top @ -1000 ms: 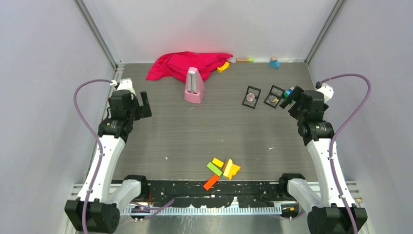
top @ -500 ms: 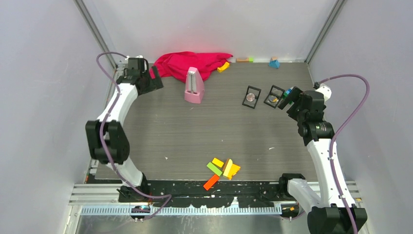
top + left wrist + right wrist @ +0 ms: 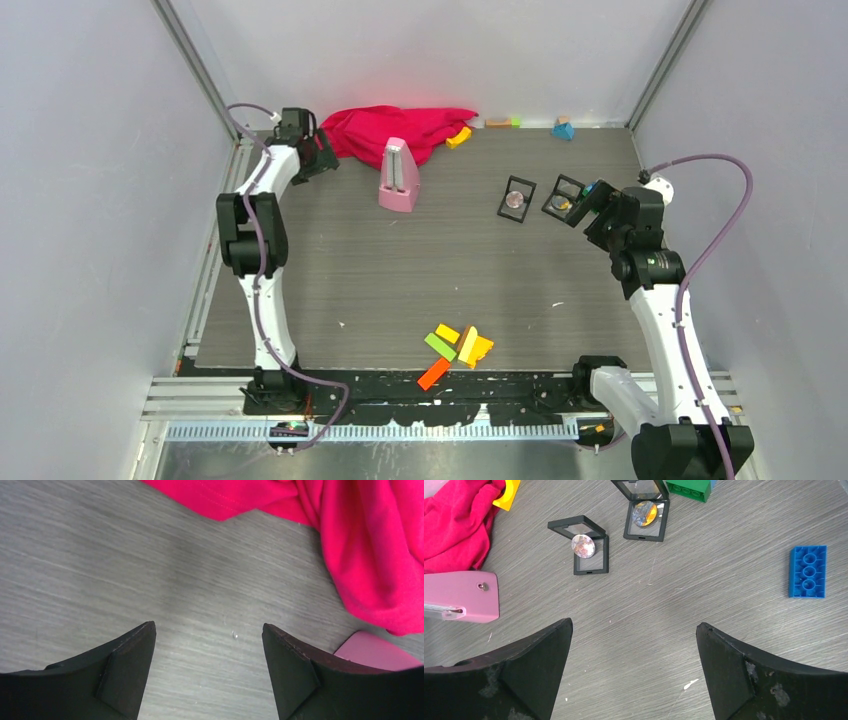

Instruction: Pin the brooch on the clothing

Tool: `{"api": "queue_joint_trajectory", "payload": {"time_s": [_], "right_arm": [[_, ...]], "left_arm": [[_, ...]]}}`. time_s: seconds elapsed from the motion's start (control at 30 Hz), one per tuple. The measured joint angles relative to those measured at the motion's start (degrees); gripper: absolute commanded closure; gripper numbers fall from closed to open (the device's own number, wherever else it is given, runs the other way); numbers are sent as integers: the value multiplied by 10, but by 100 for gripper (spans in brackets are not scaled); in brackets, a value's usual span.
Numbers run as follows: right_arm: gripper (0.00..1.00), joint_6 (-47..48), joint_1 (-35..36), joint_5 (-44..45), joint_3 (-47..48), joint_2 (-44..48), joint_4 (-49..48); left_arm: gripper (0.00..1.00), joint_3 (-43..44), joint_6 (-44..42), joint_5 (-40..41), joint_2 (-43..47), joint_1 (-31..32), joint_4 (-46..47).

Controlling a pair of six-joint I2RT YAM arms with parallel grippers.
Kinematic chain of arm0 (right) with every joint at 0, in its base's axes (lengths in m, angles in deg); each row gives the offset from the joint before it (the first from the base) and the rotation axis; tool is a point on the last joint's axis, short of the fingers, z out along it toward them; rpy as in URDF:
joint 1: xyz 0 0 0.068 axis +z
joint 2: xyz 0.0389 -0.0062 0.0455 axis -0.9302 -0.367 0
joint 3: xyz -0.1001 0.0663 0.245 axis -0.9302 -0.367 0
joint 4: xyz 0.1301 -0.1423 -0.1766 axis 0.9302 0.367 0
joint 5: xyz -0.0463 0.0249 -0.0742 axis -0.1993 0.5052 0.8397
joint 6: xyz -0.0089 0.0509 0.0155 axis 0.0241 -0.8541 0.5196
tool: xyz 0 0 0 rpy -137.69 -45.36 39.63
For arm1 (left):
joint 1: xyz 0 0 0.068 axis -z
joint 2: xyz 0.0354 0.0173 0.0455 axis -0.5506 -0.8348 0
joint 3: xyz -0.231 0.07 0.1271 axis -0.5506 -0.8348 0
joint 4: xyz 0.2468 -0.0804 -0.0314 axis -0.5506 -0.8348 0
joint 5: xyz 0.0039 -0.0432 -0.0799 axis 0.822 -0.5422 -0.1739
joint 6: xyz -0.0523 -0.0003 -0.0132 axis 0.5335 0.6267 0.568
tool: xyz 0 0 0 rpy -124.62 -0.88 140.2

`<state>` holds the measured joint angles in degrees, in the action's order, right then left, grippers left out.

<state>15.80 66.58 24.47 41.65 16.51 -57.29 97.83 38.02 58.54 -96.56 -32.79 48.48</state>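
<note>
The crimson-pink T-shirt lies crumpled at the back of the table. It also shows in the left wrist view and the right wrist view. Two round brooches sit in open black display boxes, one silvery and one orange-blue. My left gripper is open and empty over bare table, just short of the shirt's left edge. My right gripper is open and empty, a little short of the brooch boxes.
A pink metronome stands in front of the shirt. A blue brick, a green brick and a yellow piece lie near the boxes. Several coloured blocks lie at the front. Walls enclose the table.
My left arm has reached from the left side far back to the shirt's left edge. My right gripper has shifted slightly.
</note>
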Motion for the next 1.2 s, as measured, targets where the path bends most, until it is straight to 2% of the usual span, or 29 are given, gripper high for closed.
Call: {"api": "queue_joint_trajectory", "payload": {"time_s": [0.4, 0.7, 0.73, 0.8, 0.87, 0.97, 1.03, 1.2], "right_arm": [[2, 0, 0, -47, 0, -33, 2], [3, 0, 0, -62, 0, -59, 2], [3, 0, 0, -62, 0, -63, 2], [4, 0, 0, -67, 0, -69, 2], [4, 0, 0, -72, 0, -73, 2], [4, 0, 0, -78, 0, -76, 2], [4, 0, 0, -81, 0, -77, 2], [4, 0, 0, -83, 0, -77, 4]], "left_arm": [[23, 165, -24, 32, -150, 0, -11], [26, 230, -49, 44, -196, 0, -15], [29, 239, -49, 46, -203, 0, -15], [41, 255, -53, 49, -214, 0, -14], [56, 266, -54, 50, -222, 0, -14], [85, 286, -61, 54, -236, 0, -12], [98, 287, -60, 58, -237, 0, -10], [100, 252, -64, 69, -223, 0, 26]]}}
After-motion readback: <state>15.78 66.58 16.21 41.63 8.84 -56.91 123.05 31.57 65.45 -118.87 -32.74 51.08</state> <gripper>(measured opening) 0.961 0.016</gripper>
